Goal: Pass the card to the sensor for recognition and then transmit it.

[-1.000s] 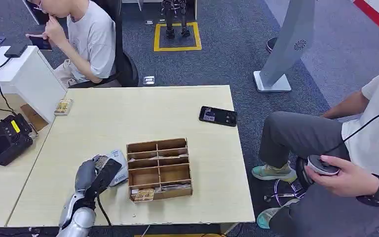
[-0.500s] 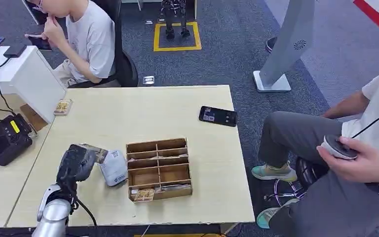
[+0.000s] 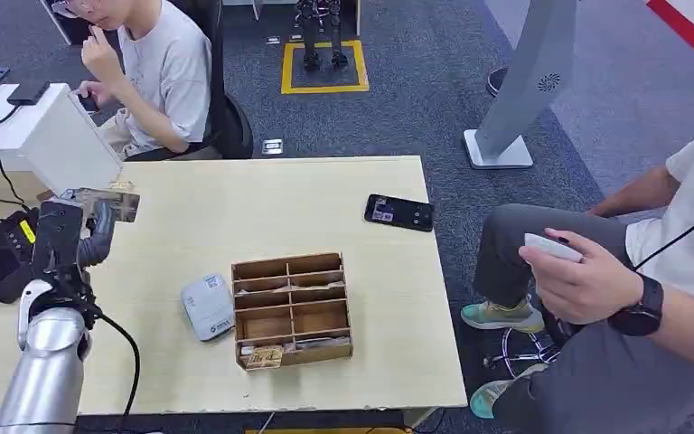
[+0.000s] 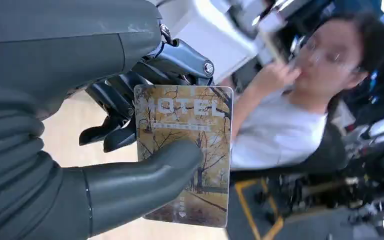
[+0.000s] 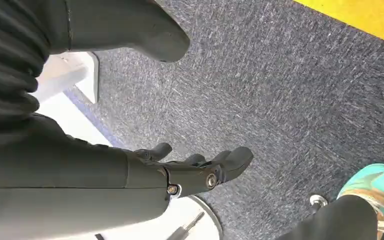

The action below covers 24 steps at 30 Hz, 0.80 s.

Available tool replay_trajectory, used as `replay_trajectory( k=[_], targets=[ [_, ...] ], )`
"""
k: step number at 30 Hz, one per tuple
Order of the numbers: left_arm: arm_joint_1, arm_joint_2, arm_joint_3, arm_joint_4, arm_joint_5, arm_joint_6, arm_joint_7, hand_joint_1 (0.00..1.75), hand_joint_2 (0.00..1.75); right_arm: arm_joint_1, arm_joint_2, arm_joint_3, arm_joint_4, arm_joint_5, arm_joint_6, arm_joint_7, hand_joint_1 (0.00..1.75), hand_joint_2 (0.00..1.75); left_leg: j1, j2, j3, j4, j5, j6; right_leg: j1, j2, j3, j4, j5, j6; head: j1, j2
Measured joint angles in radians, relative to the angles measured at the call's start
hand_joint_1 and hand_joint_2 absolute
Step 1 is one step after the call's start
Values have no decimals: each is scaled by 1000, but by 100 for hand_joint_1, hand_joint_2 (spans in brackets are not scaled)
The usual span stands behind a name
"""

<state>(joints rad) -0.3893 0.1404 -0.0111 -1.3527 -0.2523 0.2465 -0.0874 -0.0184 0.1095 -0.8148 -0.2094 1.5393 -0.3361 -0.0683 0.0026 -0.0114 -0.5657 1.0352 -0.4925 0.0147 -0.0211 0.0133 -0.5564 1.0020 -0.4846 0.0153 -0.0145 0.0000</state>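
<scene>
clearly the card [image 4: 185, 155], a hotel key card printed with bare trees, sits pinched in the left hand [image 3: 70, 231]: the thick thumb presses its face while the darker fingers [image 4: 112, 117] back it from behind. in the head view it is held up in the air over the left edge of the tabletop [image 3: 325, 194], close to the black device [image 3: 11, 255] on the neighbouring desk, having already been at the white sensor beside the organiser.

the grip looks thin, a thumb on a slick face, so the card could slide or twist out if the arm swings fast.

the right hand [image 5: 200, 172] hangs low over the grey carpet, fingers loosely apart and holding nothing.

around it lie a white reader-like device [image 3: 207, 306] beside the wooden organiser [image 3: 291, 307], a phone [image 3: 399, 212] further off, and a white box [image 3: 68, 145] just behind the held card, the nearest thing to catch on. one person sits behind that box, another sits at the right with a small controller.
</scene>
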Motion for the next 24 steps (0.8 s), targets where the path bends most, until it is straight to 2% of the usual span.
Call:
replay_trajectory(
  k=[5, 14, 20, 24],
  targets=[
    [-73, 0, -11, 62, -230, 134, -56, 175, 175, -4, -3, 32, 0, 0, 14, 0, 0, 175, 0, 0, 0, 0, 0, 0, 0, 0, 0, 0, 0, 0, 0, 0],
    [-109, 0, -14, 110, -247, 145, -61, 175, 175, -7, -8, 54, 0, 0, 16, 0, 0, 175, 0, 0, 0, 0, 0, 0, 0, 1, -1, 0, 0, 0, 0, 0],
    [-149, 6, -14, 179, -444, 277, -105, 175, 175, -9, -12, 82, 0, 0, 16, -7, 0, 175, 0, 1, -1, 0, 0, 0, 0, 1, -1, 0, 0, 0, 0, 0],
    [-176, 11, -14, 241, -513, 315, -129, 175, 175, -9, -16, 98, 0, 0, 18, -3, 0, 175, 0, 1, -1, 0, 0, 0, 0, 1, -1, 0, 1, 0, 0, 0]
  ],
)
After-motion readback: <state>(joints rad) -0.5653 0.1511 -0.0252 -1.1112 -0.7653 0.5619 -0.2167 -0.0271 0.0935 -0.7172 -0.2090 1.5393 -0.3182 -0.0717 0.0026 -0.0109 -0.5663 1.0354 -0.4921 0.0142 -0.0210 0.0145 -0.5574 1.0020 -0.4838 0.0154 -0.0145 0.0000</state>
